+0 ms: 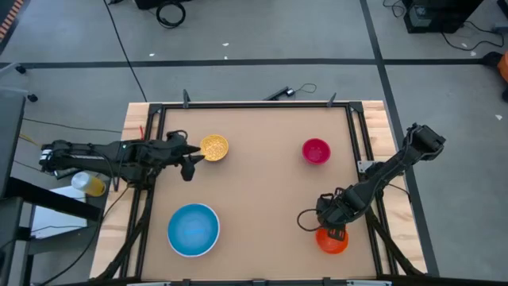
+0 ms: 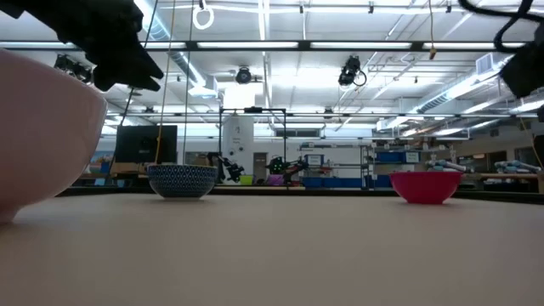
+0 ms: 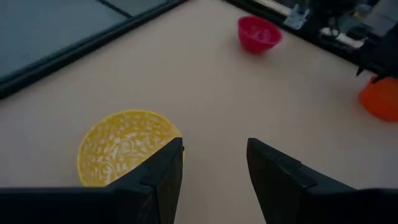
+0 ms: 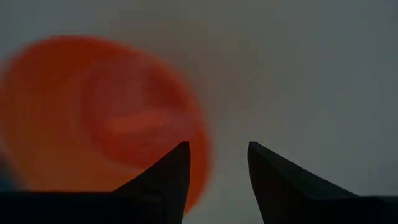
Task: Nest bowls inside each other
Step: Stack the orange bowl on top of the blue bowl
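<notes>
My left gripper [image 1: 193,161] [image 3: 214,155] hangs open just beside the yellow bowl [image 1: 213,147] [image 3: 123,147], toward the table's left edge, with nothing between its fingers. My right gripper [image 1: 333,222] [image 4: 217,152] points down, open, above the far rim of the orange bowl [image 1: 332,241] [image 4: 99,118]; one finger stands over the bowl's edge, the other over bare table. The magenta bowl [image 1: 316,150] [image 2: 424,186] rests on its base at the far right. A large bowl [image 1: 193,229], light blue inside and white at the rim, rests at the near left.
A black frame [image 1: 254,104] borders the brown table top. The middle of the table between the bowls is bare board [image 1: 262,191]. In the low view the large bowl's white wall [image 2: 42,136] fills the left. A yellow object [image 1: 91,184] lies off the table's left edge.
</notes>
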